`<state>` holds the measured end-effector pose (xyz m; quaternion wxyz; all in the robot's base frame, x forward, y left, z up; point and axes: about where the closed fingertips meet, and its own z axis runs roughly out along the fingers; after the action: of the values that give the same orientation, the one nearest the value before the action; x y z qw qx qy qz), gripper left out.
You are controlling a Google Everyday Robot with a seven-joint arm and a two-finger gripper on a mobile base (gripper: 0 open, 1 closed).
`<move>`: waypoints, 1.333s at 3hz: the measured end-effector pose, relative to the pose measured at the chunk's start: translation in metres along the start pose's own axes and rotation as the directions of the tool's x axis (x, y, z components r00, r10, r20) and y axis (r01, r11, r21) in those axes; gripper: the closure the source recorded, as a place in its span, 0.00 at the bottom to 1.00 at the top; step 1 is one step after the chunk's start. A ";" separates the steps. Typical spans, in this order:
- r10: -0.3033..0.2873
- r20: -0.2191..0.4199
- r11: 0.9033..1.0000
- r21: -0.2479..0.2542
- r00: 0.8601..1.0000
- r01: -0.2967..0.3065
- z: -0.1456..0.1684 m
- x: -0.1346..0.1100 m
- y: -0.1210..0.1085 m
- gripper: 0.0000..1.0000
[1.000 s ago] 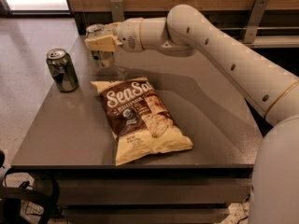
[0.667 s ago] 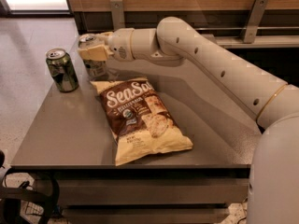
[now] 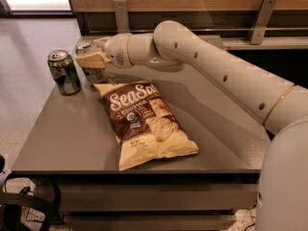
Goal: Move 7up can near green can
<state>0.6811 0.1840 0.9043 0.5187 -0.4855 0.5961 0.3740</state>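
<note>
Item 1, gripper. The gripper [image 3: 90,60] is sitting over the back left part of the table [image 3: 62,134], at the end of the single arm [image 3: 216,76], which is reaching in from the right of the camera view. Its fingers are opening around the 7up can [image 3: 97,75] across the upper body. The can's silver top is showing above them and its lower band below.

Item 2, position of the 7up can. The 7up can is standing upright between the fingers, long axis vertical, just behind the top corner of the bag of chips [image 3: 147,124]. Whether its base is resting on the table or hanging slightly clear of it cannot be determined.

Item 3, governing relation. The green can [image 3: 64,72] is standing upright toward the left of the camera view from the 7up can, at about the same depth on the table. The two are near each other but not touching, with a narrow strip of table showing between them. In my judgement little is remaining beyond letting go of the can; any further travel would be leftward, and too much of it is risking a knock against the green can.

Item 4, count. Cans: two, one of each kind. Bags: one. Arms: one. Grippers: one.
</note>
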 end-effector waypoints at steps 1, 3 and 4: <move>0.000 0.001 1.000 -0.005 1.000 0.000 0.002 -0.001 0.002 0.52; 0.000 0.002 1.000 -0.014 1.000 0.000 0.007 -0.001 0.005 0.05; 0.000 0.002 1.000 -0.017 1.000 0.000 0.008 -0.002 0.006 0.00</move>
<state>0.6769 0.1936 0.9041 0.5154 -0.4895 0.5923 0.3794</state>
